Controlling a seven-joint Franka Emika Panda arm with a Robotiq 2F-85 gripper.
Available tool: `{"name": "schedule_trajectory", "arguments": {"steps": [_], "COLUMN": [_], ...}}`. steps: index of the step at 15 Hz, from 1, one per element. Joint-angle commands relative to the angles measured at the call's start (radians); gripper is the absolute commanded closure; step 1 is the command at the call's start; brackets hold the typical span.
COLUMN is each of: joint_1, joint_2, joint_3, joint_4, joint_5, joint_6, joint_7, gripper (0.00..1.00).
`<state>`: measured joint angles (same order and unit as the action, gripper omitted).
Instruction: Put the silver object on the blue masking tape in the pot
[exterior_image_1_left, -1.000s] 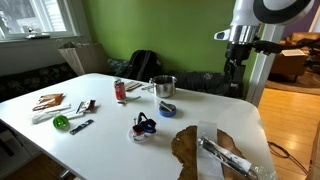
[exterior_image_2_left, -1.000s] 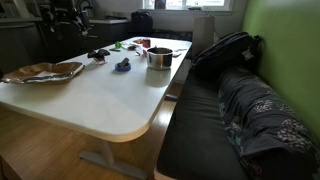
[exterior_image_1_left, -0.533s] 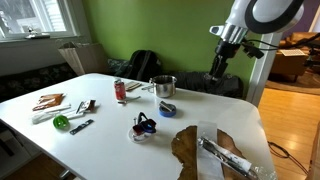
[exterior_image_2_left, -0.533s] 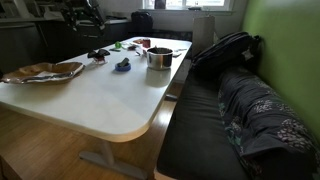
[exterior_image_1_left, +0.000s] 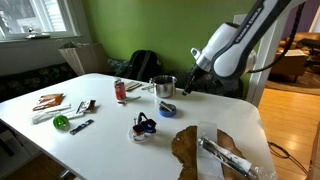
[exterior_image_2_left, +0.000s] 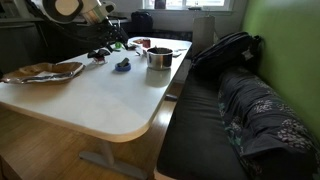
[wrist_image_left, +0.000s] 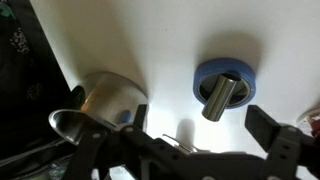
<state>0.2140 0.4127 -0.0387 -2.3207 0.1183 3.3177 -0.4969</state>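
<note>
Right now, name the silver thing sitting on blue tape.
The small silver cylinder atop the tape ring; the pot stands beside it on bare table.

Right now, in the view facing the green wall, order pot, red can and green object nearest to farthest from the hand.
1. The pot, just beside the hand.
2. The red can, farther left in frame.
3. The green object, far left and lower in frame.

Green wall (exterior_image_1_left: 150, 25), window (exterior_image_1_left: 35, 15) (daylit), white table (exterior_image_2_left: 95, 95), wooden floor (exterior_image_1_left: 295, 125)
</note>
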Motion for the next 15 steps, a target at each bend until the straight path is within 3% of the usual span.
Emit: {"name": "schedule_trajectory", "arguments": {"steps": [1, 6, 7, 8, 15], "joint_1": [0.009, 0.014, 0.055, 0.101, 0.333], "joint_2": [0.046, 0.104, 0.13, 0.153, 0.283], "joint_3": [-0.028, -0.037, -0.06, -0.067, -0.17], "joint_4": [0.024, 0.074, 0.093, 0.123, 0.276], "joint_5": [-0.1, -0.093, -0.055, 0.076, 0.288], "joint_6": [0.017, 0.033, 0.037, 0.027, 0.023], "joint_7": [0.1, 0.103, 0.132, 0.094, 0.279], "gripper": [0.0, 0.0, 0.0, 0.0, 0.0]}}
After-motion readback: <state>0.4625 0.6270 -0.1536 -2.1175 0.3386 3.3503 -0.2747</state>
